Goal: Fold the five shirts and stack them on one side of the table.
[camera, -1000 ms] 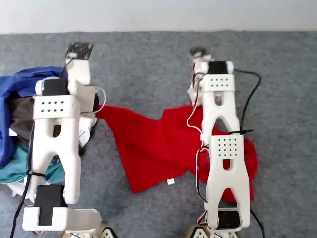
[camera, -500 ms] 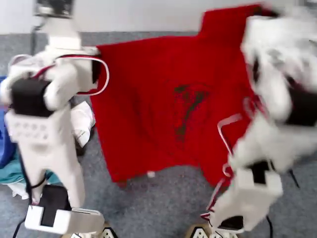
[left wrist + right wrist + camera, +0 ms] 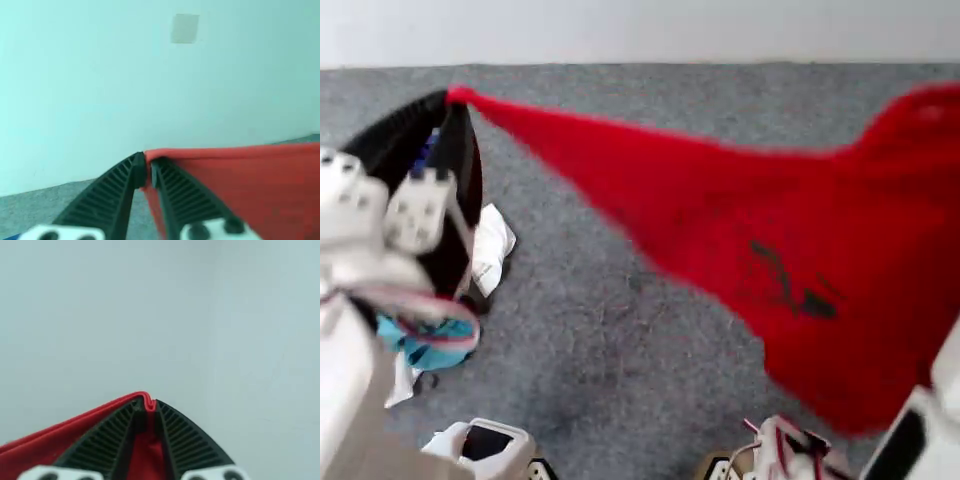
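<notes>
Red shirt hangs in the air above the grey surface, stretched between the two arms and nowhere touching it. Left gripper is pressed together on one corner of the cloth, with the hem running taut away from its tips. Right gripper pinches a fold of the same cloth, a red ridge squeezed up between its ribbed jaws. Judgement: holding two corners high and apart lets the shirt hang open and shed its creases, ready to be laid flat for the first fold. A heap of other garments, teal and white, sits at the left edge, not yet folded. A dark print marks the shirt front, smeared and unreadable. The wall plate is blank.
</notes>
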